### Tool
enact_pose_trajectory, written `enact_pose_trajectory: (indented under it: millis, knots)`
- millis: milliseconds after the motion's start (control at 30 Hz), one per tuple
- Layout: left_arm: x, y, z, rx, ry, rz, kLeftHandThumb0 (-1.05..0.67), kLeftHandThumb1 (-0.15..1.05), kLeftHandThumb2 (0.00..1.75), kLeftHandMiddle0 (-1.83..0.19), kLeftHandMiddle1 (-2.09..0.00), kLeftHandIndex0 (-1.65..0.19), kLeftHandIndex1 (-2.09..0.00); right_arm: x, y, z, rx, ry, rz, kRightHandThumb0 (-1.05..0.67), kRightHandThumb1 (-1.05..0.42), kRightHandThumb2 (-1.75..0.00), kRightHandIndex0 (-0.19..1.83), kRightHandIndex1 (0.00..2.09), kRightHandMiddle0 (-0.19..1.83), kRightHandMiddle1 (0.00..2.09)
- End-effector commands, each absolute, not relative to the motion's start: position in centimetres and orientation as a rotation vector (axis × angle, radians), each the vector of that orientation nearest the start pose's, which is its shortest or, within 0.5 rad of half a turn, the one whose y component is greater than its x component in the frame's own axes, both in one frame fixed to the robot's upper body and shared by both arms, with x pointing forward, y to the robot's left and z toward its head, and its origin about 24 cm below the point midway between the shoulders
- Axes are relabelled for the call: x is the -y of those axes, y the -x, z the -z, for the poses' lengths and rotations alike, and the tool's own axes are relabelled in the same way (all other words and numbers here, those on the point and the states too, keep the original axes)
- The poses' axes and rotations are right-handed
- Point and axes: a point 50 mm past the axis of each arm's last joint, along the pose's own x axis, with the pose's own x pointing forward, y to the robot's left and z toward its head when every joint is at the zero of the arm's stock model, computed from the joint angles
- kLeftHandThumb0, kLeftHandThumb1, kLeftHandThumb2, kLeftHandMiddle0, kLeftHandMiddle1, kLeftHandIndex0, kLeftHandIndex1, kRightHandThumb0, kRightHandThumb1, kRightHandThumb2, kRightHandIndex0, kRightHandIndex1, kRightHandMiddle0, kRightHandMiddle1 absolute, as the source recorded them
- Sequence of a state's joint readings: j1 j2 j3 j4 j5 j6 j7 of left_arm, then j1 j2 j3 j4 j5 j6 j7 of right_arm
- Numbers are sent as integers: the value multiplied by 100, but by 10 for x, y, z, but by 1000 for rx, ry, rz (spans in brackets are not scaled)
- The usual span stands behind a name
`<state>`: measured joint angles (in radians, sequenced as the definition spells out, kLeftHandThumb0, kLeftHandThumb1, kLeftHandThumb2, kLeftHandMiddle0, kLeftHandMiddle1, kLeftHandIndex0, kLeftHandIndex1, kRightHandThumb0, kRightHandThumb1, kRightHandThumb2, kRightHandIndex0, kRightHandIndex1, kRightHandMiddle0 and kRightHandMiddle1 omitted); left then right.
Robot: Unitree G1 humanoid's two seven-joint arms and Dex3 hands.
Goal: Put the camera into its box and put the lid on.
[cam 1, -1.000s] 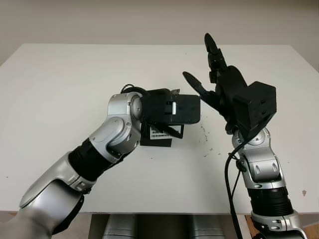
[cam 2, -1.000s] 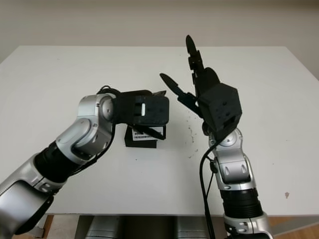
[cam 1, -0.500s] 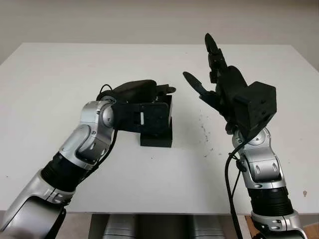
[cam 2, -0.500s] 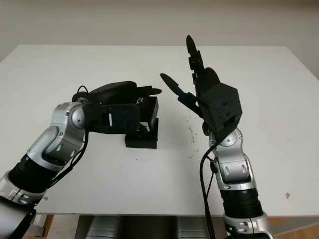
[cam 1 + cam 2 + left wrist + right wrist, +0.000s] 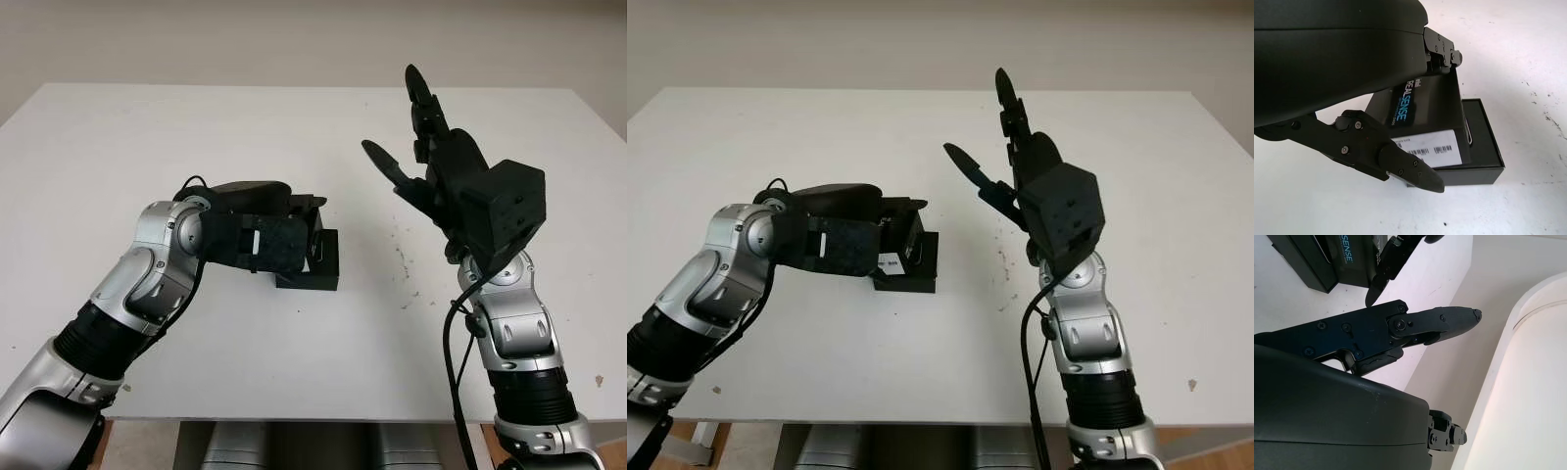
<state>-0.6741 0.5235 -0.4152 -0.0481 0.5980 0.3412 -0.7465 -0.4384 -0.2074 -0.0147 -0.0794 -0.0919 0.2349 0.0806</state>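
The black box base [image 5: 323, 269] lies on the white table [image 5: 118, 137], a little left of the middle. The black lid [image 5: 1422, 110], marked with blue lettering and a white barcode label, stands tilted on the base's left part. My left hand [image 5: 1444, 120] is shut on the lid, with its thumb [image 5: 1410, 171] under the label side and the other fingers [image 5: 1442, 46] over the top edge. In the left eye view that hand [image 5: 279, 240] sits just left of the box. My right hand [image 5: 431, 166] is open and raised above the table, right of the box.
Small dark specks [image 5: 402, 264] dot the table between the box and the right arm. The table's front edge [image 5: 294, 416] runs close to both arms, and a pale wall rises behind its far edge.
My left hand has drawn back to the left and lower with the lid, uncovering the right part of the box base. The right hand has stayed raised in place.
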Motion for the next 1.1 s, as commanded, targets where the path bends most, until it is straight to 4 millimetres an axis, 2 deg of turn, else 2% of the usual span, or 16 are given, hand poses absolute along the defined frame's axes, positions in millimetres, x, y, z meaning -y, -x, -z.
enact_pose_trajectory:
  millis: [0, 233, 367, 767, 1067]
  knots:
    - [-113, -324, -165, -17, -1283, 676, -48, 94, 7, -3, -9, -8, 0, 157, -318, -169, 296, 305, -91, -66, -105, -22, -14, 6, -8, 6]
    - [-105, -324, -161, -76, -1245, 613, -54, 104, 8, 9, -3, 9, 0, 156, -318, -169, 292, 302, -88, -67, -105, -22, -15, 5, -8, 6]
    - [-99, -323, -160, -100, -1225, 584, -54, 105, 14, 17, -1, 17, 0, 155, -318, -168, 294, 302, -93, -66, -105, -23, -15, 5, -8, 6]
    - [-84, -313, -159, -125, -1213, 595, -58, 105, 29, 19, 0, 19, 0, 154, -318, -168, 295, 298, -86, -67, -105, -23, -15, 5, -7, 6]
    - [-72, -300, -169, -149, -1168, 633, -60, 105, 35, 19, 0, 19, 0, 152, -320, -168, 291, 287, -94, -67, -105, -22, -16, 5, -8, 6]
